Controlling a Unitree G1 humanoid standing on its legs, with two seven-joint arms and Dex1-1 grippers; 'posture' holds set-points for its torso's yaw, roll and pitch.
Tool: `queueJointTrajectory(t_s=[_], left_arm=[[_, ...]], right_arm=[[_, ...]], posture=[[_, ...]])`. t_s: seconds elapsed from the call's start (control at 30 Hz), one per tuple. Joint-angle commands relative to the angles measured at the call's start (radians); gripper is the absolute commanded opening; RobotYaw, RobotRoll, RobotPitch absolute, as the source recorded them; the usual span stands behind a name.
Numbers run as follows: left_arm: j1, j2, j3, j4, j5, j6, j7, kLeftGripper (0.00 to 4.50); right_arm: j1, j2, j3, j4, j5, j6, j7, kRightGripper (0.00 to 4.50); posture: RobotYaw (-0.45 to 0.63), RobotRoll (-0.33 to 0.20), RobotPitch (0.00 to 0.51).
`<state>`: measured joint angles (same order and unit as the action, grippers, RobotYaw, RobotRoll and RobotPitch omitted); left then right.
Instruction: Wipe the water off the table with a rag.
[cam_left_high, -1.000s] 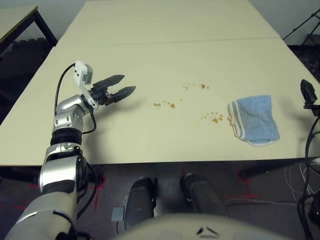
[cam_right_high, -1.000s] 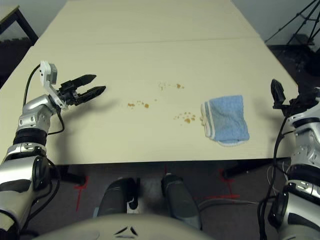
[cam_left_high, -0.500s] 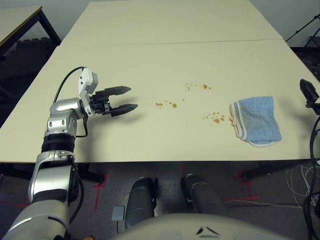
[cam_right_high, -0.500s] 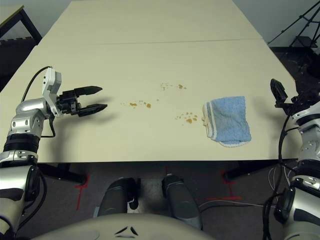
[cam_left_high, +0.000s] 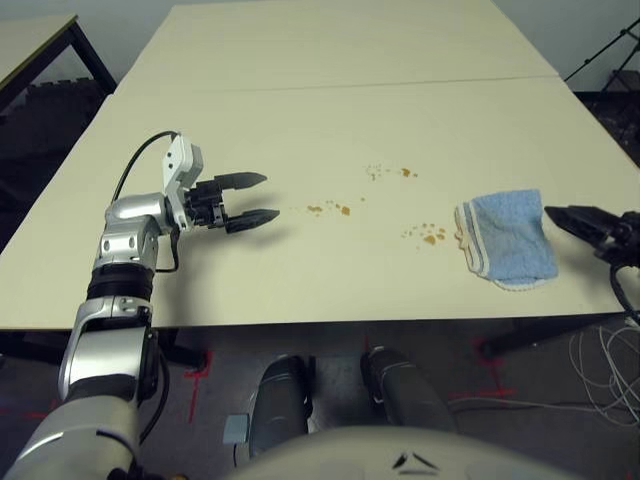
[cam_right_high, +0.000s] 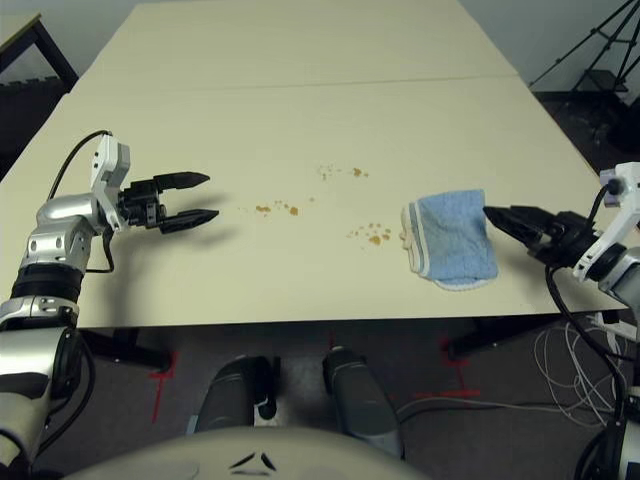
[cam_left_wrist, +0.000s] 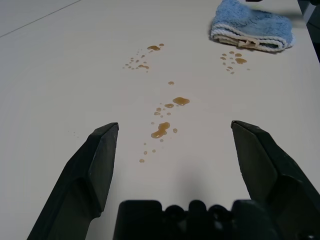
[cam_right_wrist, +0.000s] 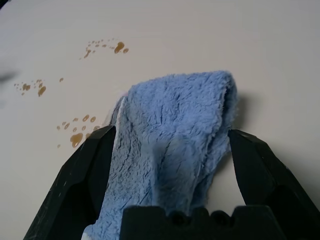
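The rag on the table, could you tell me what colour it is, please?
The rag is light blue terry with a cream-white striped edge, clearest in the right wrist view.

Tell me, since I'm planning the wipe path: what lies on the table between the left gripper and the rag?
Between the left gripper and the rag lie only the water droplets, in a few clusters on the bare table, as the left eye view shows.

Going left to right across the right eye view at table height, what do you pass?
Open left gripper of two black fingers → brownish-orange droplets of water: first cluster, then the cluster nearest the rag → small light blue terry-cloth rag → open right gripper of black fingers.
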<state>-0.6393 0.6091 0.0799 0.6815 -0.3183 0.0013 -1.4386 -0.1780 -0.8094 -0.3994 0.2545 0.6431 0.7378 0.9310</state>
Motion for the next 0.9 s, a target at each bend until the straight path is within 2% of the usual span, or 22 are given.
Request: queueJointTrajectory(t_s=[0.03, 0.37, 0.7, 0.8, 0.9], left_arm=[[0.004, 0.01, -0.015, 0.003, 0.013, -0.003, -0.015, 4.5], [-0.006, 0.003, -0.023, 0.0, 0.012, 0.0, -0.004, 4.5], [-0.007, -0.006, -0.032, 0.004, 0.015, -0.004, -0.002, 4.5], [-0.012, -0.011, -0.034, 0.008, 0.016, -0.005, 0.0, 4.5], [-0.012, -0.013, -0.035, 0.01, 0.017, -0.006, -0.001, 4.5]], right_arm=[[-0.012, 0.02, 0.055, -0.001, -0.04, -0.01, -0.01, 4.48], [-0.043, 0.08, 0.15, 0.031, -0.128, -0.075, -0.022, 4.48], [-0.05, 0.122, 0.18, 0.038, -0.174, -0.1, -0.041, 4.48], [-0.055, 0.126, 0.174, 0.053, -0.184, -0.11, -0.053, 3.87], [-0.053, 0.124, 0.167, 0.053, -0.185, -0.108, -0.052, 2.76]], posture=[[-0.35, 0.0, 0.115], [-0.36, 0.0, 0.111], [-0.37, 0.0, 0.11], [-0.37, 0.0, 0.11], [-0.37, 0.0, 0.105]])
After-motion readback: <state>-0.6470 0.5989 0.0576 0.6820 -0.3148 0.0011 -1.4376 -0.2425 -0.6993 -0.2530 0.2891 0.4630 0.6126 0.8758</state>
